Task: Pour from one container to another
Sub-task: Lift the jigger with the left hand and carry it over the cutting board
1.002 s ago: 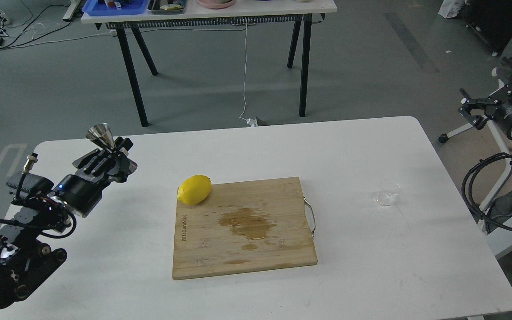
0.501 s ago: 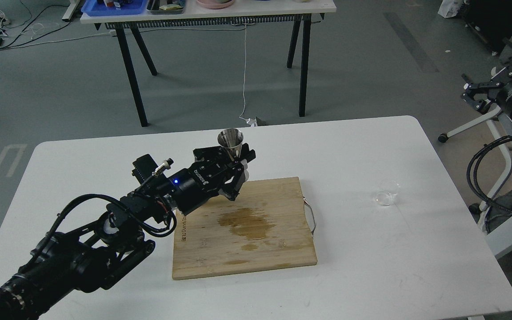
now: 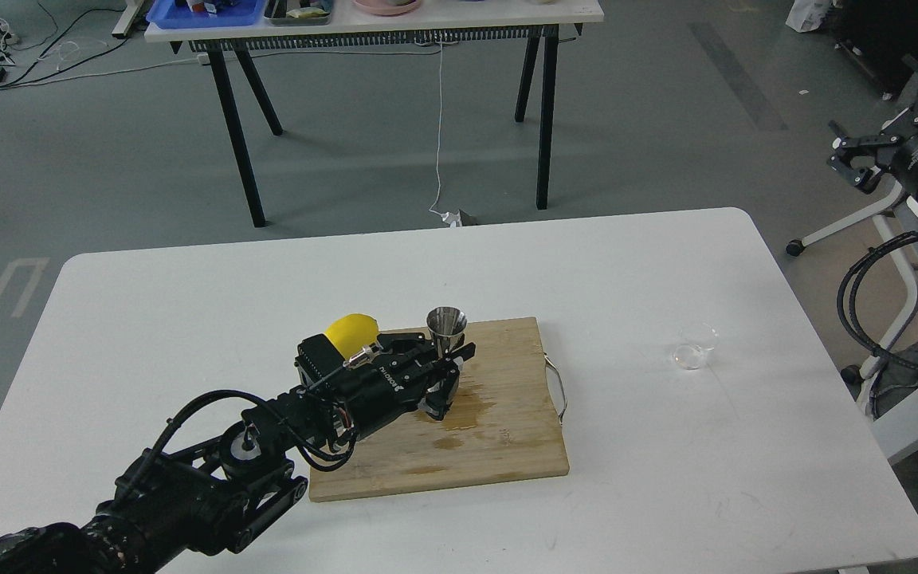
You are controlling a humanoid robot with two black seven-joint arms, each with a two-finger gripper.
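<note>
Jigger held low over the board, cup waiting apart

The shiny steel hourglass jigger (image 3: 446, 328) stands upright, mouth up to receive, clamped in the left gripper (image 3: 445, 375) over the stained bamboo cutting board (image 3: 499, 430). The small clear glass cup (image 3: 695, 346) sits on the white table (image 3: 188, 319), well right; the right gripper (image 3: 853, 163) hangs off-table, fingers spread, empty.

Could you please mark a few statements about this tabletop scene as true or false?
1. The left gripper holds the shiny steel hourglass jigger upright over the bamboo cutting board. True.
2. The small clear glass cup sits on the board. False: it stands on the white table, right of the board.
3. The right gripper is holding the cup. False: it is raised, far from the cup.
4. The yellow lemon lies at the board's far left corner. True.
5. The board is dry. False: a wet brown stain marks it.
</note>
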